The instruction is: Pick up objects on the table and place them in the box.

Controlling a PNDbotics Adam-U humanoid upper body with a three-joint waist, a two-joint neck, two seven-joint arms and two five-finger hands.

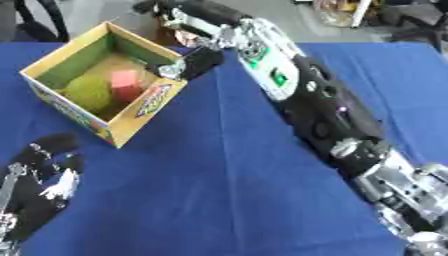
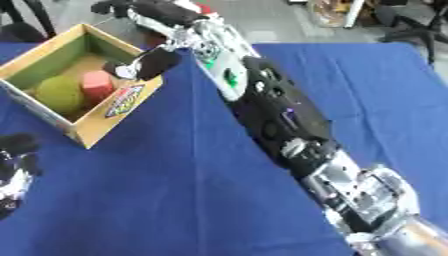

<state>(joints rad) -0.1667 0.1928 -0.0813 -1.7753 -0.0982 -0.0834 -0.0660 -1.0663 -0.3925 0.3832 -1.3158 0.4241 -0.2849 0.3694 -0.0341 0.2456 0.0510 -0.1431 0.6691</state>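
Right arm reaching to the box's right rim.

The box (image 1: 131,122) is sitting far left on the blue table (image 1: 227,190), holding a green ball (image 2: 58,93) and a red block (image 1: 125,85) standing upright. Right hand (image 1: 194,62): grip unclear. Left hand (image 1: 44,180) is resting relaxed, near left; the right eye view is showing only part of it.

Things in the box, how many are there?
2. A green ball lies in the box toward its near left side, and a red block sits right beside it. The right hand at the rim could hide more.
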